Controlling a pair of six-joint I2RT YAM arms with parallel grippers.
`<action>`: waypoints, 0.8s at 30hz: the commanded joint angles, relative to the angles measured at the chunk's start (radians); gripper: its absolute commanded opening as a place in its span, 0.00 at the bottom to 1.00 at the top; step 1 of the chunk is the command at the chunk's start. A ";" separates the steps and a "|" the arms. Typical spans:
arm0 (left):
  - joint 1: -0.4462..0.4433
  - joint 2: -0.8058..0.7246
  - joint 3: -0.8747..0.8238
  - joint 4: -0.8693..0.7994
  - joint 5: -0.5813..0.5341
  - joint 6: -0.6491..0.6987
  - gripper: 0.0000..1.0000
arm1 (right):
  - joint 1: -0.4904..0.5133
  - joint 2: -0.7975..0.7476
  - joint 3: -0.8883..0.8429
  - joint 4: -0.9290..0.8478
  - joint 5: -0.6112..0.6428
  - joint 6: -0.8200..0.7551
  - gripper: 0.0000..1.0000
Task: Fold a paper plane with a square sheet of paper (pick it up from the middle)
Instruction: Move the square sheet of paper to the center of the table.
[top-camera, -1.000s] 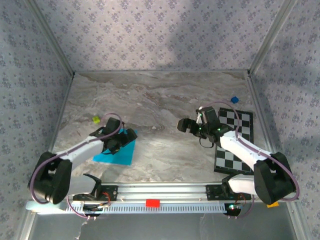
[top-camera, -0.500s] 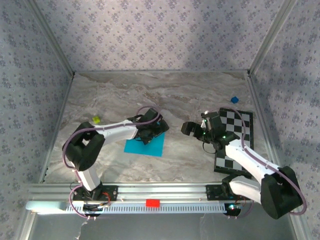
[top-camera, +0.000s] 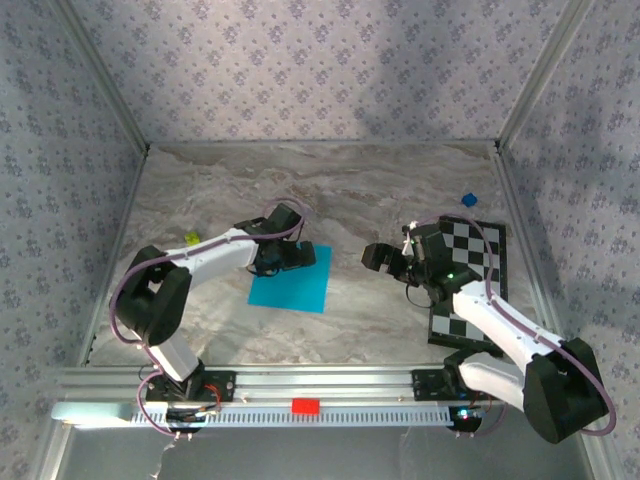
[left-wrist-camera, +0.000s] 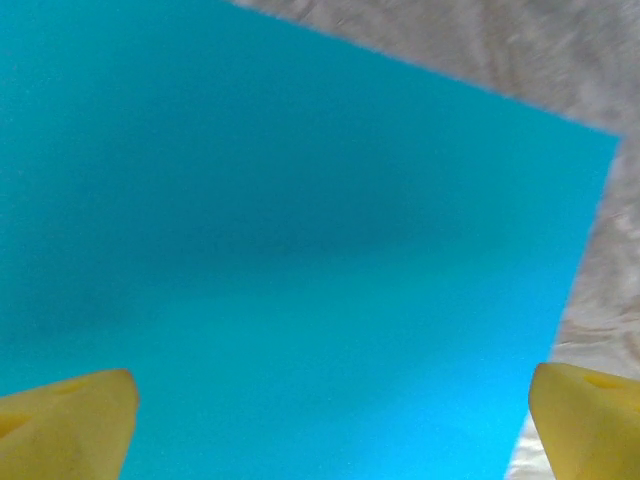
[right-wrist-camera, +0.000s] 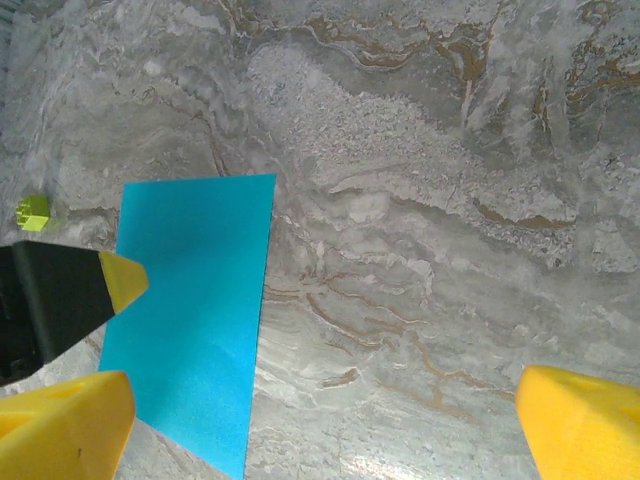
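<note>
Beneath the left tool (top-camera: 287, 258), whose jaws stand wide and empty, the sheet (top-camera: 295, 287) lies flat on the bench (top-camera: 200, 190). Its middle sits just nearward of that tool. Being square, it has no long axis. The right tool (top-camera: 376, 257), also wide, hangs well apart beside it, so the left is nearer.

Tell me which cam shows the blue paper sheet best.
Top external: the square sheet of paper lies flat, its outline visible except for the far-left corner and most of the far edge. Left wrist crops it to one corner; right wrist shows it partly covered.
</note>
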 joint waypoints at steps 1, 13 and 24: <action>0.010 -0.001 -0.015 -0.044 0.079 0.087 1.00 | 0.008 0.011 0.010 0.004 -0.009 0.015 1.00; -0.028 0.061 -0.078 0.010 0.093 -0.192 1.00 | 0.010 0.014 0.008 -0.024 0.043 0.044 1.00; -0.126 0.028 0.059 -0.123 -0.148 -0.169 1.00 | -0.024 -0.042 -0.013 0.005 -0.008 0.079 1.00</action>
